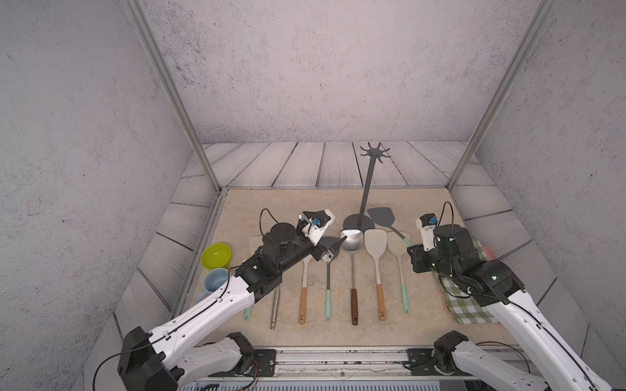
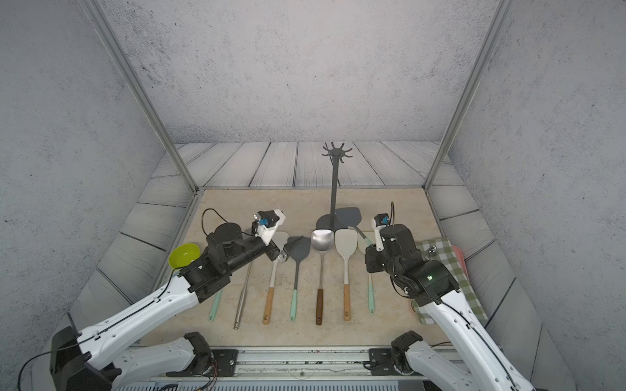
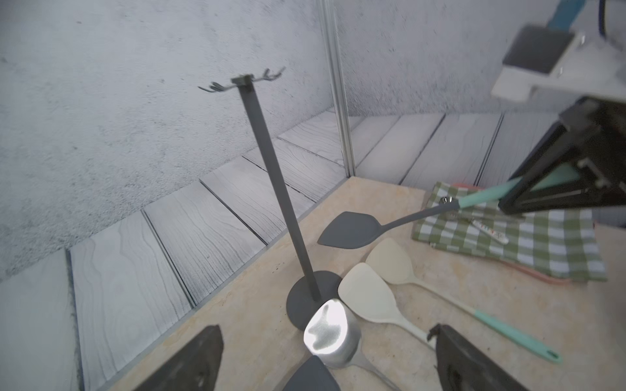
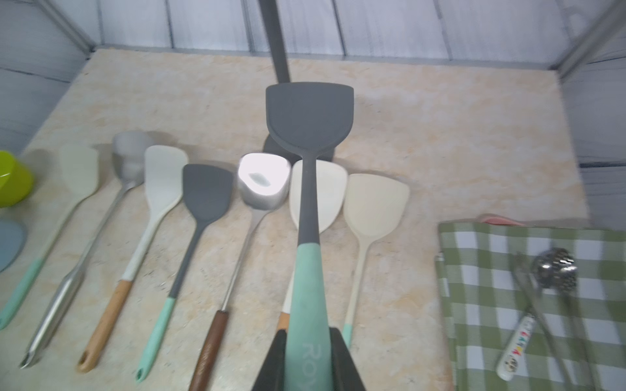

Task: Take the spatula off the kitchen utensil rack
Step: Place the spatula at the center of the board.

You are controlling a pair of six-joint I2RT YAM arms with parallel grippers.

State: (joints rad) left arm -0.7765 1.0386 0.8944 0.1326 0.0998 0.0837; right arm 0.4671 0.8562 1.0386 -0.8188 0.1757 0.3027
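Well, at the far left a green bowl (image 1: 215, 255) and a blue mug (image 1: 215, 281) sit by the table's (image 1: 288, 203) edge, the bowl behind the mug. Next, the left gripper (image 3: 325, 330) is out over the row of utensils (image 1: 352, 281), its jaws spread wide with nothing held. In both top views it hangs above the head of a grey turner (image 2: 301, 252), close to the steel turner (image 1: 352, 238) (in the left wrist view that shiny head shows in the gap between the two dark fingers (image 3: 189, 362)). The row lies flat on the table, handles toward the robot and heads toward the back wall.

Just behind the steel head stands the rack (image 1: 367, 189), upright on its round base. The spatula (image 1: 381, 215) is off the rack. Its grey head sits low, just to the right of the base and well below the crown of hooks. I cannot tell whether it touches the table. Its shaft slants rightward to a mint handle, and the right gripper (image 4: 306, 355) is clamped narrow on that handle, one finger on either side.

Farthest right, a green checked cloth (image 1: 471, 304) lies beneath the right arm, with a spoon (image 4: 555, 267) and other cutlery on it.
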